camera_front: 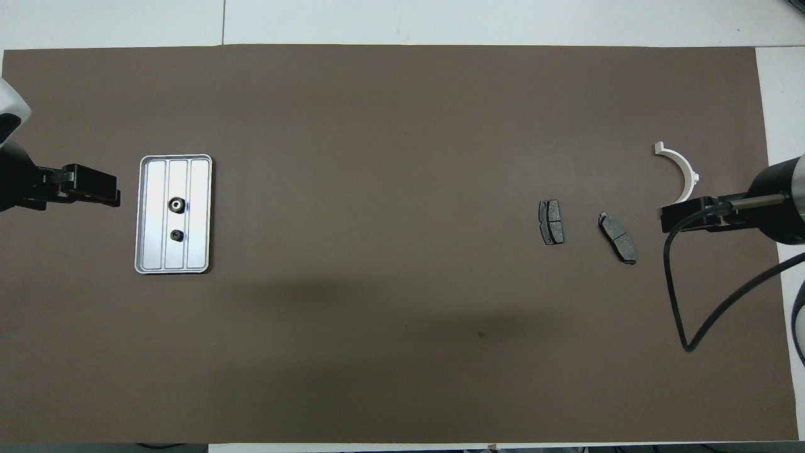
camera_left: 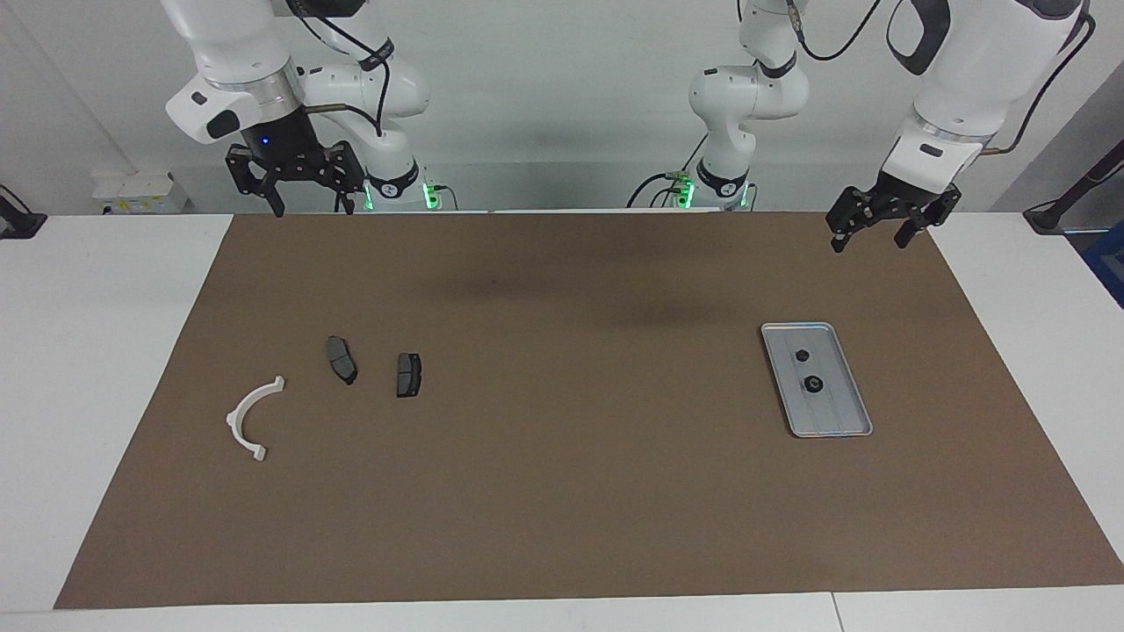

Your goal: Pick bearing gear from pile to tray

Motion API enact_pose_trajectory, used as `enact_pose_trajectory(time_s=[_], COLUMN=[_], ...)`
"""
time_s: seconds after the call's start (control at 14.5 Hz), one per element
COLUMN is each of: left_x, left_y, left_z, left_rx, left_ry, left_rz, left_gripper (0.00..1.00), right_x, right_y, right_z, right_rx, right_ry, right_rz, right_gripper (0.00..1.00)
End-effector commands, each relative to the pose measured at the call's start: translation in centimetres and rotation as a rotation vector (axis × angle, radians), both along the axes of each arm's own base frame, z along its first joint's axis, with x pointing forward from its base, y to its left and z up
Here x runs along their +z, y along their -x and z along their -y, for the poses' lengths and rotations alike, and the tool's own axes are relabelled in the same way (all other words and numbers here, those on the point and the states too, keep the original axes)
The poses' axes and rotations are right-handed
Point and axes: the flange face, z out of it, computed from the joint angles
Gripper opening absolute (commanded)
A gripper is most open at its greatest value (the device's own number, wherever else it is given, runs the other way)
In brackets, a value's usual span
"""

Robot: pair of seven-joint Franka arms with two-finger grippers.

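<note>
The silver ribbed tray (camera_left: 839, 412) (camera_front: 151, 214) lies on the brown mat toward the left arm's end. Two small black round bearing gears (camera_left: 802, 355) (camera_left: 814, 384) rest in it, seen from above as a larger gear (camera_front: 177, 204) and a smaller gear (camera_front: 177, 235). The pile toward the right arm's end holds a white semicircular bracket (camera_left: 239, 411) (camera_front: 685, 165) and two dark brake pads (camera_left: 342, 359) (camera_left: 408, 375). My left gripper (camera_left: 868, 239) (camera_front: 116, 194) hangs open and empty, high over the mat beside the tray. My right gripper (camera_left: 314, 209) (camera_front: 666, 220) waits open and raised over the mat's edge by the pile.
The brown mat (camera_left: 571, 491) covers most of the white table. A black cable (camera_front: 676, 302) loops from the right arm over the mat. The brake pads (camera_front: 551, 221) (camera_front: 617, 237) lie side by side, nearer the table's middle than the bracket.
</note>
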Motion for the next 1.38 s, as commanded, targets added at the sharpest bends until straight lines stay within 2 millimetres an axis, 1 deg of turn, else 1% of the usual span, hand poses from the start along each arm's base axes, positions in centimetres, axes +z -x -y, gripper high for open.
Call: enact_pose_trajectory(time_s=[0.0, 0.28, 0.41, 1.1, 1.31], left_x=[0.69, 0.88, 1.1, 0.91, 1.21], left_y=[0.98, 0.82, 0.47, 1.02, 1.27], left_z=[-0.03, 0.34, 0.34, -0.04, -0.15], left_rx=[-0.008, -0.023, -0.025, -0.022, -0.021], left_ry=[0.013, 0.039, 0.05, 0.039, 0.039], left_rz=[-0.031, -0.012, 0.034, -0.003, 0.0], left_gripper=[1.0, 1.0, 1.0, 1.0, 1.0], right_x=[0.29, 0.36, 0.36, 0.36, 0.36], right_y=[0.12, 0.19, 0.18, 0.2, 0.18], right_z=[0.42, 0.36, 0.42, 0.18, 0.42], right_rx=[0.004, 0.006, 0.006, 0.01, 0.007], right_ry=[-0.023, -0.021, -0.023, -0.023, -0.023], right_rz=[0.017, 0.017, 0.017, 0.017, 0.017], right_gripper=[1.0, 1.0, 1.0, 1.0, 1.0])
